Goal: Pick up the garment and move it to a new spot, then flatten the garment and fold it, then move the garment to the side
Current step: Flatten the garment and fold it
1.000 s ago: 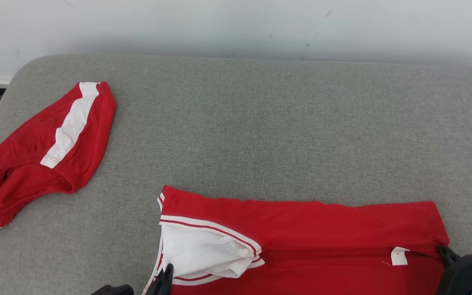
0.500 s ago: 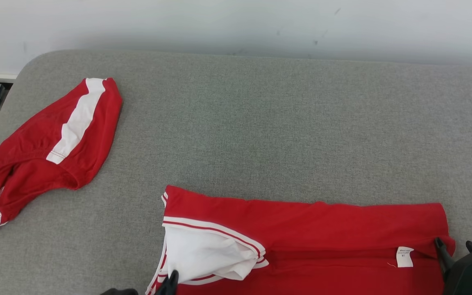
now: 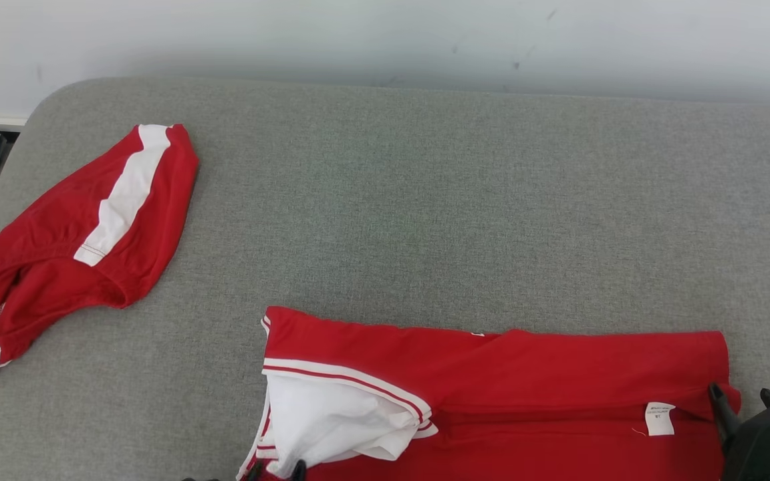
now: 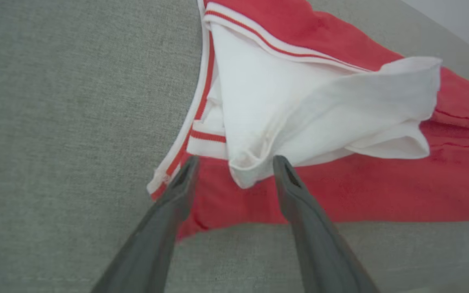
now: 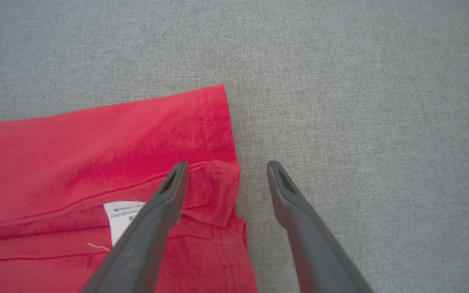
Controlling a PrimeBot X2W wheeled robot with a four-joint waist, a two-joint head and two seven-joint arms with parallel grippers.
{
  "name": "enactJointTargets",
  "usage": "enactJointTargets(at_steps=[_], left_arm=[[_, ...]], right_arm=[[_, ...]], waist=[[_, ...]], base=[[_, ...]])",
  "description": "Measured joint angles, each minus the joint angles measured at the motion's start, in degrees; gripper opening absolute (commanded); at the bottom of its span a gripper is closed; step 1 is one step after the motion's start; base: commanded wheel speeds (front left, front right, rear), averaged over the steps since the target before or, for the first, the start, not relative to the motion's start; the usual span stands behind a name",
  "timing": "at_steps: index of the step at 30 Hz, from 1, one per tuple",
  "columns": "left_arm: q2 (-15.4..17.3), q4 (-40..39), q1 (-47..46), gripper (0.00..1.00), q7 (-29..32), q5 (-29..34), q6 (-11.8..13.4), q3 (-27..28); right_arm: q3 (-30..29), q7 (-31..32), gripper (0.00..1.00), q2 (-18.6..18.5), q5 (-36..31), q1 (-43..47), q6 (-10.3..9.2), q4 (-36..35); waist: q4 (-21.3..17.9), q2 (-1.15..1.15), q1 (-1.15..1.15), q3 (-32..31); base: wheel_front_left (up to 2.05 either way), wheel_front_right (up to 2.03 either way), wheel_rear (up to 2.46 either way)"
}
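Note:
The red garment (image 3: 525,387) with white trim lies folded lengthwise along the near edge of the grey surface (image 3: 425,200). Its white sleeve (image 3: 331,421) is bunched at the left end and a white label (image 3: 657,419) shows near the right end. My left gripper (image 3: 275,469) stands open at the left end; in the left wrist view its fingers (image 4: 177,195) straddle the tip of the white sleeve (image 4: 299,106) without pinching it. My right gripper (image 3: 740,393) is open at the right hem corner (image 5: 218,191), one finger over the cloth and one over the bare surface.
A second red garment (image 3: 71,247) with a white stripe lies crumpled at the far left, near the rounded corner of the surface. A pale wall (image 3: 385,40) runs behind the far edge. Bare grey surface stretches beyond and to the right of the folded garment.
Both grippers have opened and let go of the garment, the right one first, then the left. The folded upper layer has settled flat. The head camera has shifted slightly.

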Motion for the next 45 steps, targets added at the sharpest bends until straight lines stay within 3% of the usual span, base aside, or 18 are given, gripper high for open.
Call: enactJointTargets(at_steps=[7, 18, 23, 30, 35, 45], left_arm=[[1.77, 0.63, 0.01, 1.00, 0.53, 0.47, 0.77, 1.70], [8.98, 3.11, 0.51, 1.00, 2.16, 5.50, 2.68, 6.62], [8.37, -1.33, -0.05, 1.00, -1.68, 7.00, 3.20, 9.81], [6.30, -6.67, -5.13, 1.00, -6.91, 7.90, 3.19, 8.04], [5.68, -7.17, -5.77, 1.00, -8.55, 7.03, 2.85, 8.24], [4.80, -5.80, -8.37, 1.00, -9.89, 6.08, 1.33, 8.04]], right_arm=[[-1.37, 0.53, 1.00, 0.21, -0.04, 0.07, 0.00, -0.67], [-9.25, 0.12, 1.00, 1.58, -3.44, 2.87, 0.00, -1.27], [-10.83, -3.14, 1.00, 3.09, -5.38, 2.25, -0.01, -3.14], [-7.38, -9.21, 1.00, 6.87, -4.27, -0.95, -0.15, -3.72], [-4.90, -14.40, 1.00, 9.83, -1.31, -2.90, 1.65, -4.28], [-0.80, -21.64, 1.00, 10.59, 1.89, -3.49, 6.46, -1.92]], waist=[[-0.10, 0.00, 0.00, -0.23], [-0.14, 0.00, 0.00, -2.45], [-0.60, 0.00, 0.00, -3.93], [-1.31, 0.00, 0.00, -6.12], [-2.08, 0.00, 0.00, -7.50], [-3.40, 0.00, -0.01, -10.15]], base=[[0.00, 0.00, 0.00], [0.00, 0.00, 0.00], [0.00, 0.00, 0.00], [0.00, 0.00, 0.00], [0.00, 0.00, 0.00], [0.00, 0.00, 0.00]])
